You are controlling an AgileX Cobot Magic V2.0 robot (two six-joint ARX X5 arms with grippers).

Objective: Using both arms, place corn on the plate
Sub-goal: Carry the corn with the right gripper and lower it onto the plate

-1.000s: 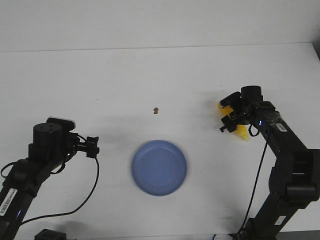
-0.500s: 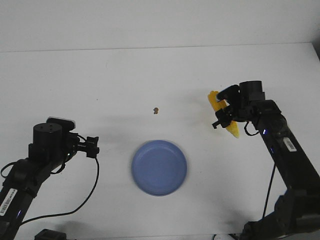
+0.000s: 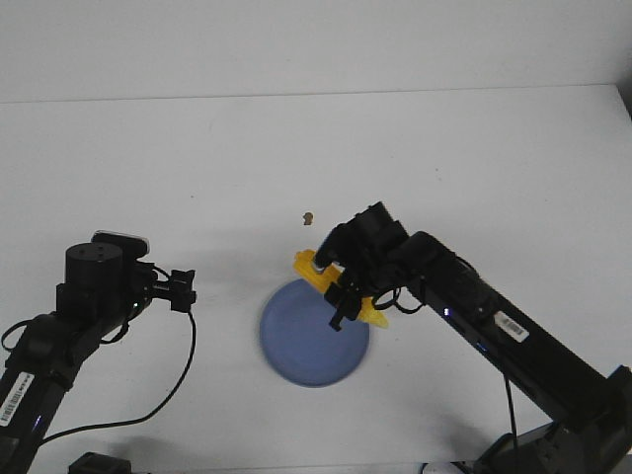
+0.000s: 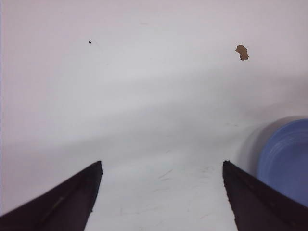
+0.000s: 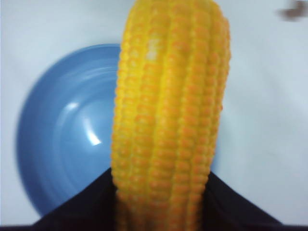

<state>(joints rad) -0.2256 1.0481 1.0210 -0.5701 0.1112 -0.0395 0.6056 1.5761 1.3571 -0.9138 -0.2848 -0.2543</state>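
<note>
Front view: the right gripper [image 3: 341, 286] carries the corn [image 3: 331, 281], fingers clenched on the cob, above the far right rim of the plate [image 3: 301, 346]; the carry step appears nearly complete, and the next move calls for lowering toward the plate's centre before release. The left gripper [image 3: 181, 289] sits well apart on the left of the desk [image 3: 197, 158]. Left wrist view: both fingers [image 4: 62, 204] are spread with nothing between them, the plate's edge beside one. Right wrist view: the corn [image 5: 168, 110] stands out lengthwise from between the fingers [image 5: 82, 207], partly over the plate [image 5: 62, 139] and partly over the desk.
</note>
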